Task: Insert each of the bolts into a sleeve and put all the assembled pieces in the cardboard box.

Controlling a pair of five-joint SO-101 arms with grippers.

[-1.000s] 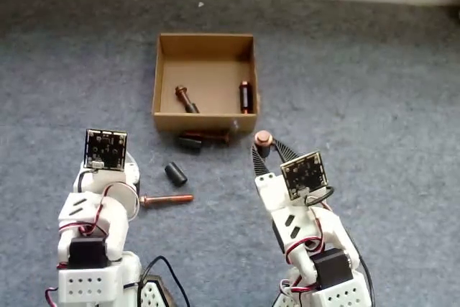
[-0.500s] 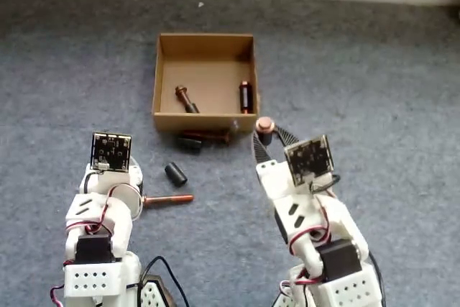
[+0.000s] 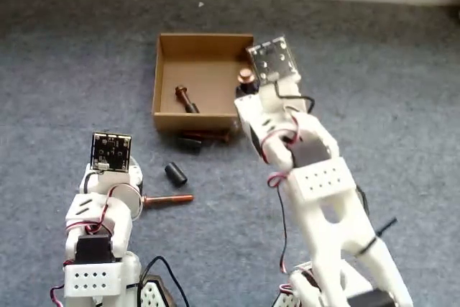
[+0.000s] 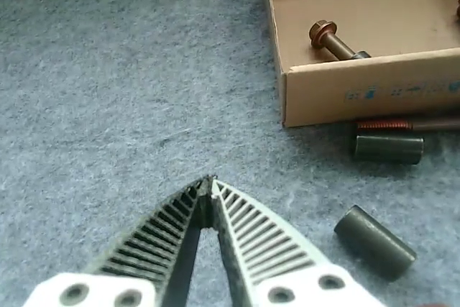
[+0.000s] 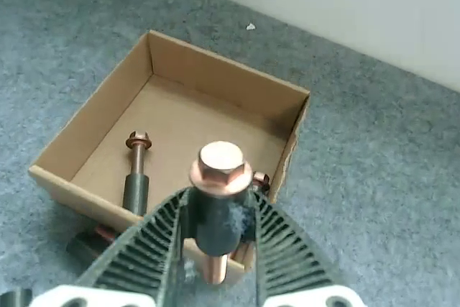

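We had the right gripper [image 5: 219, 203] clamped on a sleeved bolt [image 5: 221, 170], upright over the box [image 3: 164, 77] near its right wall. We saw the left gripper [image 4: 210, 183] pinched closed on nothing over the carpet [image 4: 108, 70], near a loose sleeve [image 4: 375, 241]. Two assembled pieces [image 5: 136, 177] lay in the box; a bare bolt [image 3: 169, 198] lay on the carpet.

An assembled bolt [image 3: 186, 98] lies in the cardboard box [image 3: 155, 85], a sleeve [image 3: 190, 143] before it.

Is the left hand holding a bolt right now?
No, the left hand is shut on nothing, hanging above the grey carpet.
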